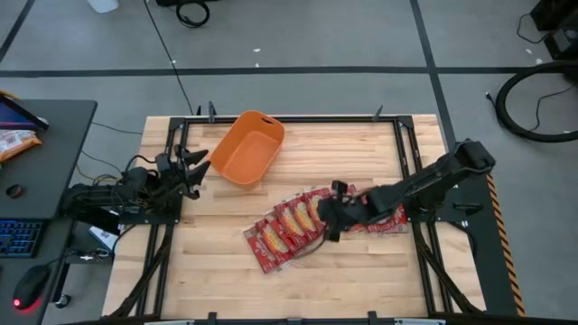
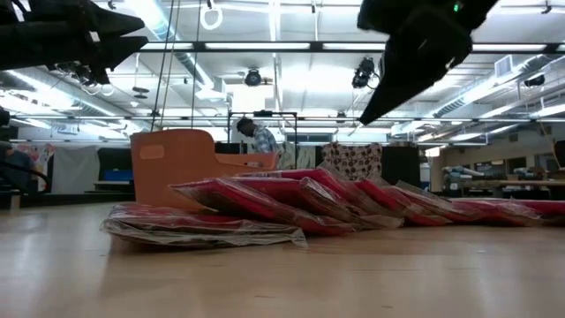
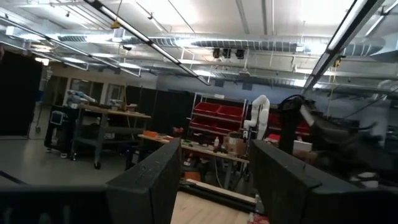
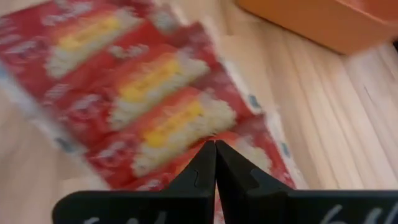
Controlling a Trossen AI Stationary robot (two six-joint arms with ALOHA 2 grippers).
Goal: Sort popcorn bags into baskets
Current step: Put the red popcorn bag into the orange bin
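We see the popcorn bags [image 1: 291, 227] fanned out in an overlapping row on the wooden worktop [image 1: 361, 271], running from near its middle toward the right edge; the packet nearest the front lies flat, the others lean on one another, as the low view shows [image 2: 265, 201]. The orange basket [image 1: 248, 147] stands well apart from them, near the back edge and left of centre, with nothing visible inside it.

The right tool [image 1: 330, 217] hangs over the middle of the row, above the red packets. In its wrist view its two dark fingers [image 4: 202, 171] are pressed together tip to tip, with nothing between them, and the packets [image 4: 155, 106] lie just beyond the tips, with a corner of the basket [image 4: 329, 22] farther off.

The left tool [image 1: 194, 167] waits by the left edge of the worktop, just beside the basket's left side and raised off the surface. Its fingers [image 3: 155, 180] stand apart with a clear gap, holding nothing.

In the low view we make out a person [image 2: 259, 137] far behind the worktop.
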